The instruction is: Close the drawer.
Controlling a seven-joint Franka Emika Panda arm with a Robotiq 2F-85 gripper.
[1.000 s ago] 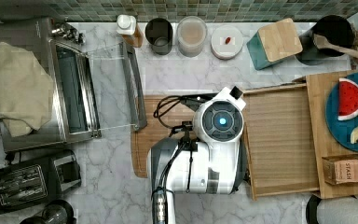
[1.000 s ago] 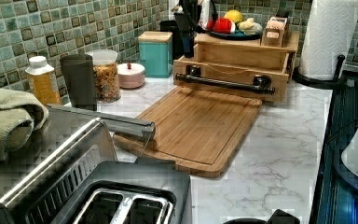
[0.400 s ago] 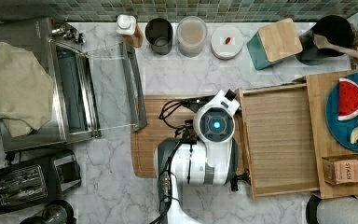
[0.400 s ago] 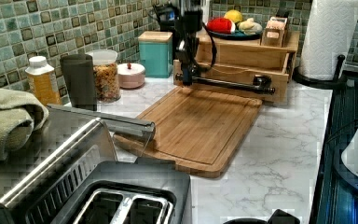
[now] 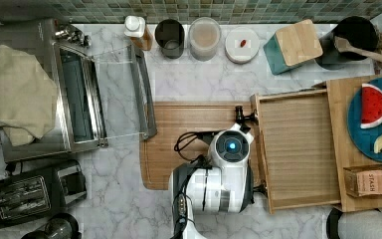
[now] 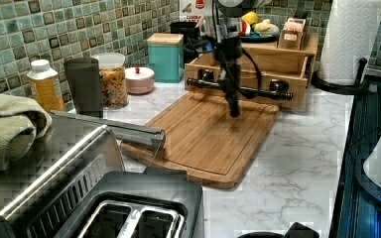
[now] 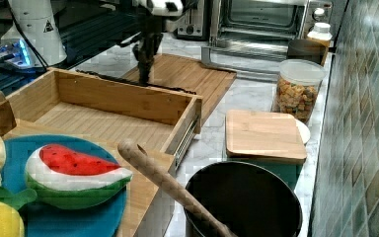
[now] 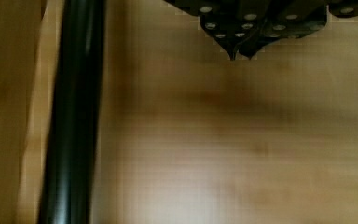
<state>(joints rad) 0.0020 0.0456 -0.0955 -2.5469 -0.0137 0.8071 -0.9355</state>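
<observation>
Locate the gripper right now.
In the left view the gripper hangs over the cutting board, just in front of the black handle of the open drawer; its fingers look closed in the wrist view.

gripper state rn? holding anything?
Gripper: shut, fingertips pressed together, holding nothing. It hangs over the cutting board, just in front of the drawer handle, not touching it.
</observation>
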